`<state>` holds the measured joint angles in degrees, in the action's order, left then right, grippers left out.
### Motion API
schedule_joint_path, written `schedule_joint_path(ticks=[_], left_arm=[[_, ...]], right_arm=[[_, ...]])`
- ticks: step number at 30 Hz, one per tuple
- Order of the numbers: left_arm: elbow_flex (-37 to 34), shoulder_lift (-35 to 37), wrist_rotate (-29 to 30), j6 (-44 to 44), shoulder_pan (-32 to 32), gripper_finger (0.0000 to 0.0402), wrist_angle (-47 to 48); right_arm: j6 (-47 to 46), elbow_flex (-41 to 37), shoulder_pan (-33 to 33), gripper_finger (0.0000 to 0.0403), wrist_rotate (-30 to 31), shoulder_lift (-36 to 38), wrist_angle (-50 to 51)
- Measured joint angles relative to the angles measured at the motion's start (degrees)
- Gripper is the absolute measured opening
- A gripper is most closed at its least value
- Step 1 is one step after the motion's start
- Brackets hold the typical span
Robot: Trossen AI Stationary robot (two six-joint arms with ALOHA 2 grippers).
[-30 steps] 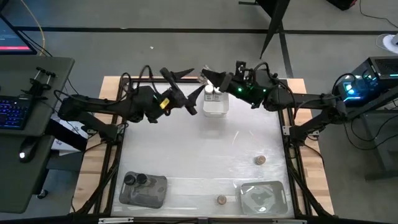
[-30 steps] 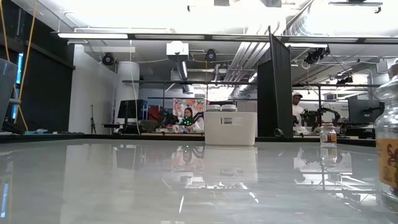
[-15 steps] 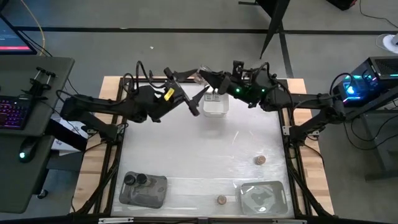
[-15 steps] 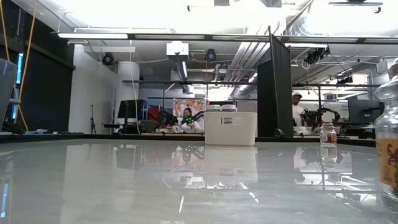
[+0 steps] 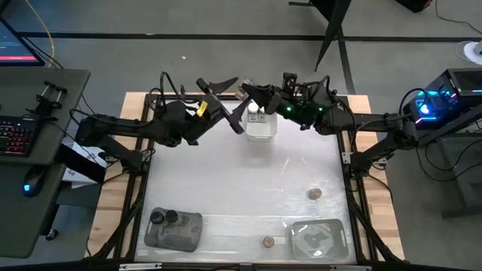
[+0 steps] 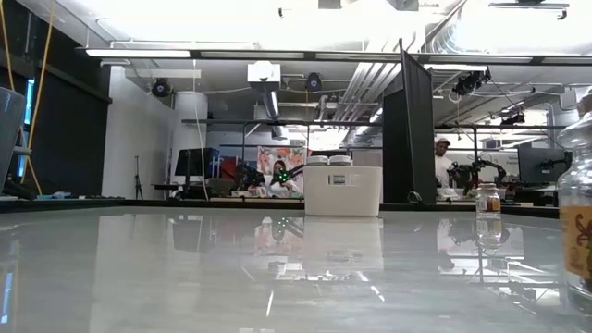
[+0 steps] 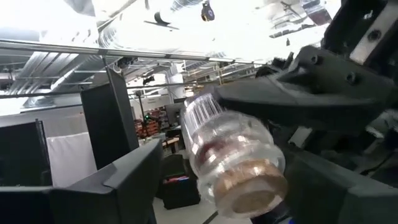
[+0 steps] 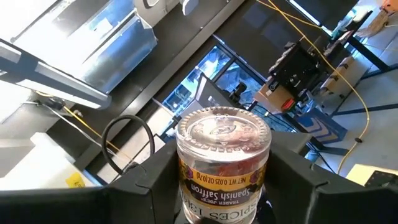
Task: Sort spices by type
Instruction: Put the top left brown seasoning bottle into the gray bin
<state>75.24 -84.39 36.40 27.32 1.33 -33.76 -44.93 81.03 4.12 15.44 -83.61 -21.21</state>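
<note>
Above the table's far middle, my right gripper [image 5: 252, 96] is shut on a small clear spice jar [image 8: 224, 162] with a brown top [image 7: 249, 186] and a saffron label. My left gripper [image 5: 238, 104] is open. Its fingers [image 7: 124, 180] stand on either side of the same jar, with gaps showing, at the brown-topped end. Beside them a white tray [image 5: 261, 129] holds two white-topped jars [image 5: 258, 116]. Two brown-topped jars [image 5: 315, 193] [image 5: 267, 242] stand on the table. Two black-topped jars [image 5: 164, 217] sit in a clear tray [image 5: 188, 233]. My right gripper pinches the jar's round wall [image 8: 185, 180] between its two fingers [image 8: 149, 180], one on each side, across the labelled middle. The jar is lifted clear of the table. Its brown top points toward my left gripper, and its glass base [image 8: 222, 130] faces my right wrist camera.
A clear tray [image 5: 337, 239] lies at the near right corner. In the low view a brown-topped jar [image 6: 487, 199] stands at the right and another jar [image 6: 578, 213] looms at the picture's right edge. The table's middle is bare. People show in the room behind.
My left gripper has rolled about the line it points along while staying beside the right gripper. The right gripper has kept the jar where it was.
</note>
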Motion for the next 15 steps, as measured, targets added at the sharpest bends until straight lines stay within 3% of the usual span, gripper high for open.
schedule_joint_path(ticks=[12, 15], left_arm=[[-0.13, -2.02, -0.31, 3.26, 0.19, 0.0109, -2.62], [-0.13, -1.95, 0.82, 5.26, 0.25, 0.0072, -2.85]], right_arm=[[-1.01, 0.02, -0.04, 0.0186, -0.25, 0.14, -0.88], [-1.56, 0.07, -0.02, 0.0223, -0.92, 0.24, -0.82]])
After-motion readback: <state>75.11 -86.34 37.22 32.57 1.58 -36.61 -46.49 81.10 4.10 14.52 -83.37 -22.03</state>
